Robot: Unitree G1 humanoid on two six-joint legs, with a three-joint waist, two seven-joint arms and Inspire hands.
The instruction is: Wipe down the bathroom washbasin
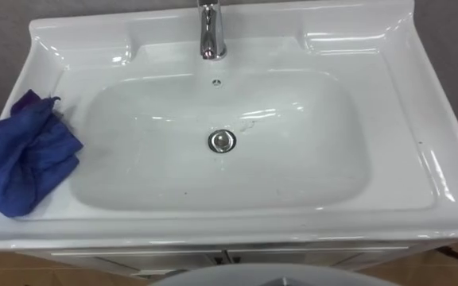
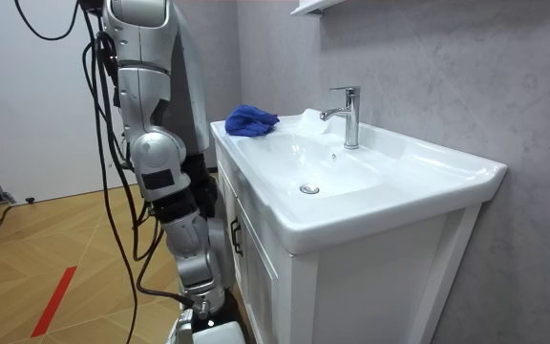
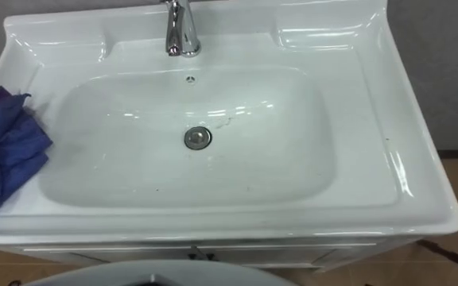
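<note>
Fingers: we cannot tell whether either hand's are open, closed or holding anything.
Stance: in the room view we stand upright just in front of the cabinet (image 2: 370, 277), facing the basin.
Cloth, place: the cloth (image 1: 24, 159) lies on the basin's flat left rim, beside the bowl and not in it, its outer edge reaching the rim's left side.
Cloth, direction: we see it bunched, longer from front to back than across, with a small peak pointing toward the back wall.
Cloth, look: deep blue, crumpled into soft folds.
Basin, direction: the basin (image 1: 420, 143) runs its long axis left to right before us, with the bowl sunk in the middle.
Basin, look: glossy white, with a few small dark specks on the bowl's floor.
Drain: a metal drain (image 1: 222, 141) sits at the bowl's centre, well apart from the cloth.
Tap: a chrome tap (image 1: 211, 32) stands upright on the back rim, its spout over the bowl.
Overflow: a small hole (image 1: 216, 82) just below the tap.
Surroundings: a grey wall (image 2: 428, 67) behind, a wooden floor (image 2: 46, 248) below.
</note>
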